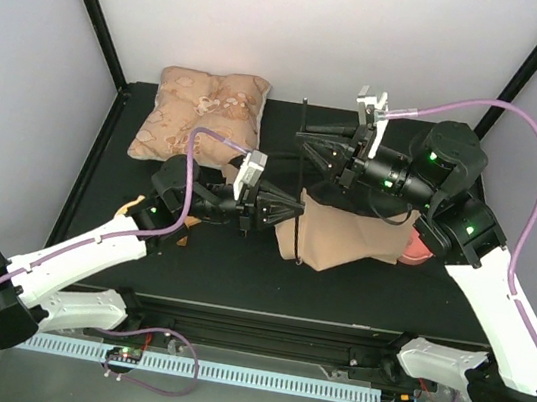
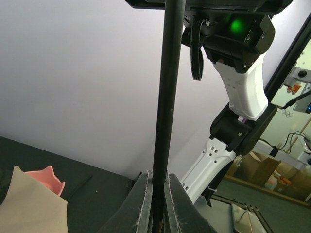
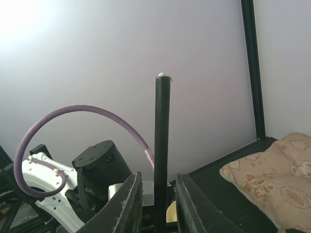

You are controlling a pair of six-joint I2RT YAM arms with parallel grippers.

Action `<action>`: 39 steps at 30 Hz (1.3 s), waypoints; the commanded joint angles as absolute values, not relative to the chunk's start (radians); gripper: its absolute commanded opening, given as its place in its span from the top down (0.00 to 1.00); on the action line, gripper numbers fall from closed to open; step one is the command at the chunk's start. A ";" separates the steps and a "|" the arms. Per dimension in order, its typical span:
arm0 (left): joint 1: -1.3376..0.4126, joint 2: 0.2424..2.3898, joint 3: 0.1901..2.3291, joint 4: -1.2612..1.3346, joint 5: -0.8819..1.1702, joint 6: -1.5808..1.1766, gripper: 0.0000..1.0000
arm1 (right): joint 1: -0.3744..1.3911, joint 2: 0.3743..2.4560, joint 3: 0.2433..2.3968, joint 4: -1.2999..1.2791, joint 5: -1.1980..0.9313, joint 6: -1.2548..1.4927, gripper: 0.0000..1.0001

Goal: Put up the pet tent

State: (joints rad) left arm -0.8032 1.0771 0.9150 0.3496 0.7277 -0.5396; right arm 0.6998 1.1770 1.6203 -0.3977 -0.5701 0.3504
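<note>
Pole, thin and black (image 2: pixel 166 97), part of the pet tent: standing upright over the black counter (image 1: pixel 238 272). I log my left tool (image 2: pixel 158 191) clenched on its lower stretch, fingers (image 2: pixel 141 204) pressed against both sides. Right tool (image 3: pixel 158 177): higher on the same pole, jaws parted, one on either side with a sliver of gap showing, not gripping. Tent body, crumpled tan canvas fabric (image 1: pixel 343 241): heaped on the counter beside the pole's lower end, beneath my right arm. Cushion, beige with floral pattern (image 1: pixel 202 115): at the counter's far left corner, close beside the tent.
</note>
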 commanded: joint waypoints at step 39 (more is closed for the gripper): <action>-0.571 1.249 1.046 -0.141 0.768 -0.168 0.19 | 0.700 0.867 1.253 -0.337 -0.750 0.395 0.99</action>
State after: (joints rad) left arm -0.6113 1.2472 0.9840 -0.1436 0.6422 -0.3992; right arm 0.7017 0.8703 1.2617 -0.2844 -0.7300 0.3988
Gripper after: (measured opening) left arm 0.801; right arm 0.062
